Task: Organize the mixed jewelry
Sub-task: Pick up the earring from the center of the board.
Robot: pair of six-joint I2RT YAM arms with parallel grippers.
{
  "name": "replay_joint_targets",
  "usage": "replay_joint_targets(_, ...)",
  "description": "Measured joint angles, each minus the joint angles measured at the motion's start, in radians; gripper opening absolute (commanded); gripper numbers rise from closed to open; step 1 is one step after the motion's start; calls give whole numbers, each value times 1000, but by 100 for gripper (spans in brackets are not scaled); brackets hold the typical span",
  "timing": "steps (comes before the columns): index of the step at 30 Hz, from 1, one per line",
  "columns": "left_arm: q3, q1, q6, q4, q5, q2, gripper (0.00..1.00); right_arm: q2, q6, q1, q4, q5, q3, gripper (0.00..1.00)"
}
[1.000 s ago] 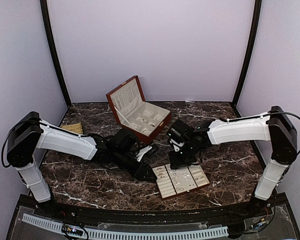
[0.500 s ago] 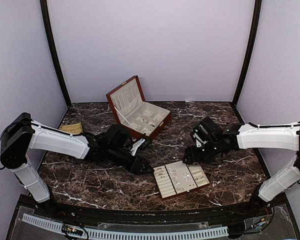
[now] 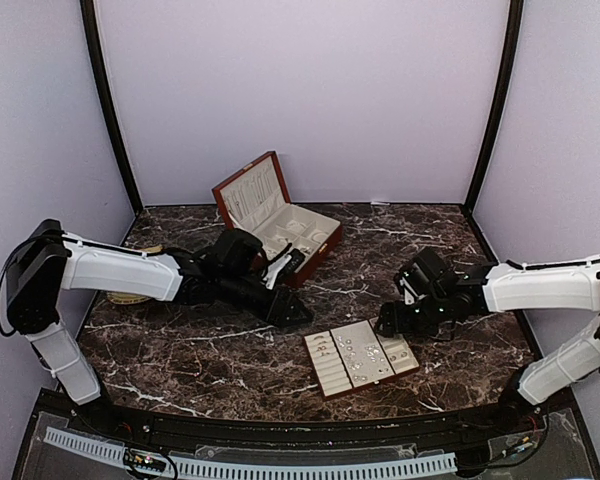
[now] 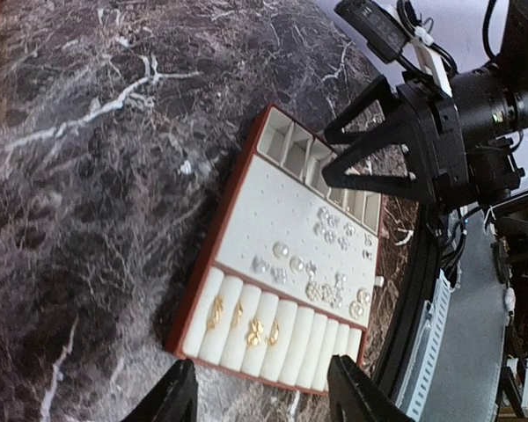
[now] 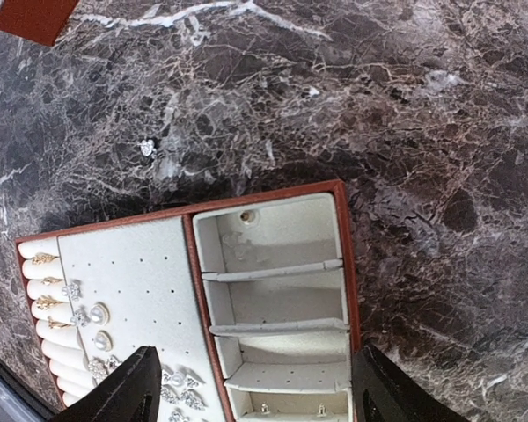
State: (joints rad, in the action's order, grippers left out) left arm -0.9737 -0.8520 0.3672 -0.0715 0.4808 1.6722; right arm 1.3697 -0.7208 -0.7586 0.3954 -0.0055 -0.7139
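With my right gripper [image 5: 256, 349] spread wide and empty above the cream tray [image 5: 141, 264], and my left gripper [image 4: 260, 360] also open and empty, I would centre slowly over the 1 stray jewelry piece [image 5: 147, 148] on the marble table [image 5: 422, 132], at 11 o'clock from the tray, before pinching.

Bright, even, diffuse overhead light; soft shadows only. Top view: slight bowing of the black upright frame poles [image 3: 107, 100] at 10 and 2 o'clock. Dull sheen on the dark brown white-veined marble tabletop [image 4: 88, 176]. Washed out at 1 o'clock in the left wrist view. Sharp focus and small glints on the tiny silvery metal pieces [image 4: 297, 263]. Soft dark shadow at 9 o'clock in the right wrist view.
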Motion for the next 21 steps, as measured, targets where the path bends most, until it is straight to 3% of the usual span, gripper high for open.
replay_joint_targets(7,-227,-1,-23,29,-60,174,45,-78,1,14,-20,27,13,76)
replay_joint_targets(21,-464,-93,-101,56,-268,436,41,-174,5,90,-146,40,93,76)
